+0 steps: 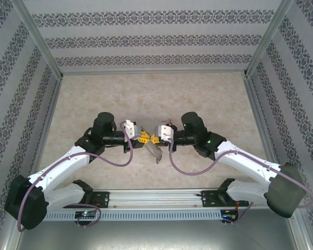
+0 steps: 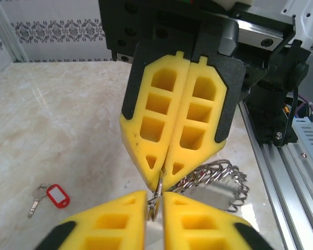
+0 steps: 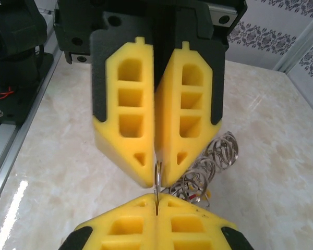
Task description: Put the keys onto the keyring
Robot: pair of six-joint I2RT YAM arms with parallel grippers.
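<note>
My two grippers meet tip to tip above the middle of the table: the left gripper [image 1: 145,139] and the right gripper [image 1: 154,139]. A thin metal ring is pinched between the right gripper's yellow fingers. In the left wrist view my left gripper [image 2: 155,202] faces the right gripper [image 2: 161,179]. In the right wrist view my right gripper [image 3: 156,202] faces the left gripper [image 3: 156,174]. The coiled grey keyring [image 2: 221,177] [image 3: 214,156] [image 1: 156,153] hangs from that ring, with red and yellow tags partly hidden in it. A key with a red tag [image 2: 56,196] lies apart on the table.
The marble tabletop [image 1: 161,99] is walled by patterned panels and aluminium posts [image 1: 39,41]. The arms' mounting rail [image 1: 161,198] [image 2: 295,177] runs along the near edge, well behind the grippers.
</note>
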